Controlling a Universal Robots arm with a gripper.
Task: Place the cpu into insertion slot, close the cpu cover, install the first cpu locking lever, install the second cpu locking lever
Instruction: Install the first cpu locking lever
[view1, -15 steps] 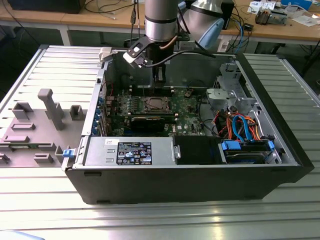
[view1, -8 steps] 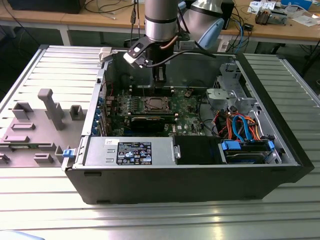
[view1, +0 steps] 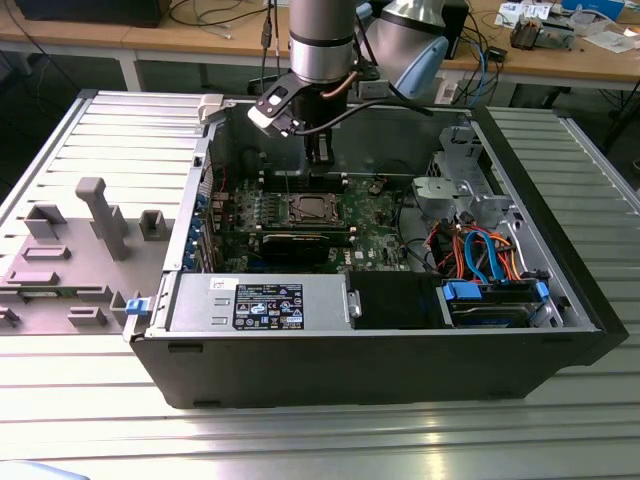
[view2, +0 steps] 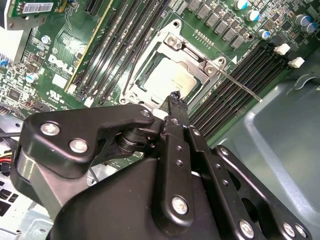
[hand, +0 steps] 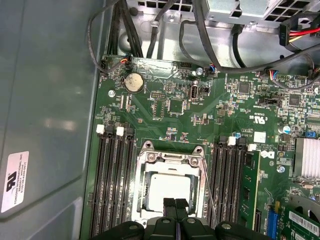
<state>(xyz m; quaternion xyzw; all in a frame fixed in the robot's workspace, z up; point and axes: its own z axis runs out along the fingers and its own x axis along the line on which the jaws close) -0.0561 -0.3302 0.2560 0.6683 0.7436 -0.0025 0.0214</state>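
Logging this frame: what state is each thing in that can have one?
cpu: seated in the insertion slot, metal top up.
cpu cover: down flat, framing the cpu.
locking lever: rod angled out over the memory slots, looks unlatched.
gripper: shut, holding nothing, over the slot's edge.
computer case: open, insides exposed.

Exterior view: high, far, tilted down at computer case (view1: 380, 370).
Both wrist views: close, downward.
Shared: insertion slot (view1: 310, 199) (view2: 156, 48) (hand: 170, 158), case's 10 o'clock.
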